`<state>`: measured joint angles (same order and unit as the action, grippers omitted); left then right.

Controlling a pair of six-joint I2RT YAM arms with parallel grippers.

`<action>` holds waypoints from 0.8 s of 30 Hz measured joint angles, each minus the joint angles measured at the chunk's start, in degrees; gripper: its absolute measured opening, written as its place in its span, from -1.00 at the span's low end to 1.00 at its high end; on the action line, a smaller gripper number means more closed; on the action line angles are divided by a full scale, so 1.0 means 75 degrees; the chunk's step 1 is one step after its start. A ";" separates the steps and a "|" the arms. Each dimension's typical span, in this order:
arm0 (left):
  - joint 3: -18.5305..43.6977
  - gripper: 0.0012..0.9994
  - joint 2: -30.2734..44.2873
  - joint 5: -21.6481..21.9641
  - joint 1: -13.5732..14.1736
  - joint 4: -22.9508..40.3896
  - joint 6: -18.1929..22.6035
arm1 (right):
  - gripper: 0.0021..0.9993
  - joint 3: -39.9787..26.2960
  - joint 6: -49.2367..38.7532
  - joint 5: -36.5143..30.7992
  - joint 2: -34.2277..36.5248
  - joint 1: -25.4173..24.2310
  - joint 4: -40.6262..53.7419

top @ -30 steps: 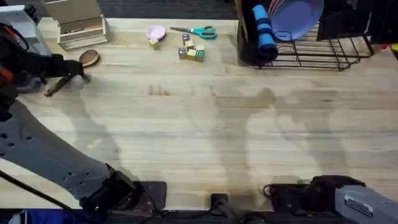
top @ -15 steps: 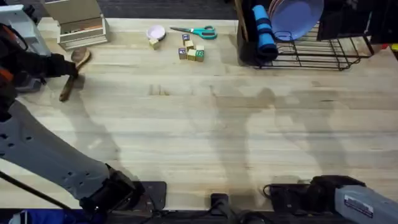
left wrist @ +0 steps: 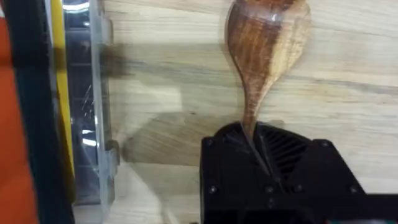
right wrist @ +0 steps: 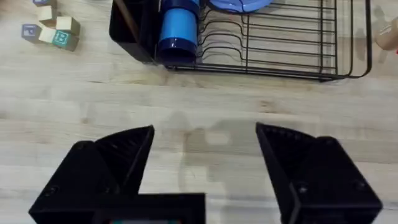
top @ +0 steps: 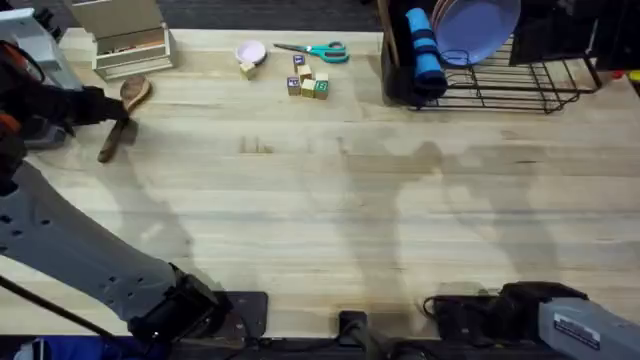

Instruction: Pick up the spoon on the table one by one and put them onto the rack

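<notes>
A brown wooden spoon (top: 133, 93) is at the far left of the table (top: 320, 200), bowl toward the back and handle end pointing to the front. My left gripper (top: 112, 112) is shut on its handle. The left wrist view shows the slim neck of the spoon (left wrist: 266, 37) running down between the black fingers of that gripper (left wrist: 256, 155). The black wire rack (top: 520, 92) stands at the back right and holds a blue cup (top: 424, 50) and a purple plate (top: 476, 24). My right gripper (right wrist: 205, 158) is open and holds nothing, over bare table in front of the rack (right wrist: 280, 59).
A beige box-like holder (top: 125, 40) stands just behind the spoon. A pink dish (top: 250, 52), teal scissors (top: 318, 50) and several small blocks (top: 307, 83) lie along the back. A clear plastic box (left wrist: 87, 99) sits beside the left gripper.
The spoon has turned in the left gripper: its handle end swung right and toward the front, and the bowl shifted slightly left. The right arm has not moved.
</notes>
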<state>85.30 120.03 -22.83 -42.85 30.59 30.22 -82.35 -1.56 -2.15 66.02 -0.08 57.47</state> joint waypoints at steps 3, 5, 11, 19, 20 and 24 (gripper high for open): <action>-0.0011 -0.92 -0.0073 -0.0015 0.0051 0.0122 -0.0003 | 0.99 0.0000 0.0000 0.0000 0.0000 0.0000 0.0000; -0.0029 -0.92 -0.0230 -0.0015 0.0118 0.0231 -0.0003 | 0.99 0.0000 0.0000 0.0000 0.0000 0.0000 0.0000; -0.0032 -0.92 -0.1103 -0.0020 0.0379 0.0355 0.0000 | 0.99 0.0000 0.0000 0.0000 0.0000 0.0000 0.0000; -0.0032 -0.92 -0.2091 -0.0070 0.0782 0.0439 0.0000 | 0.99 0.0000 0.0000 0.0000 0.0000 0.0000 0.0000; -0.0032 -0.92 -0.2210 -0.0098 0.0847 0.0443 0.0000 | 0.99 0.0000 0.0000 0.0000 0.0000 0.0000 0.0000; -0.0032 -0.92 -0.2632 -0.0297 0.1090 0.0446 0.0000 | 0.99 0.0000 0.0000 0.0000 0.0000 0.0000 0.0000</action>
<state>85.06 100.29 -25.05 -34.67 33.93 30.22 -82.35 -1.56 -2.15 66.02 -0.08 57.47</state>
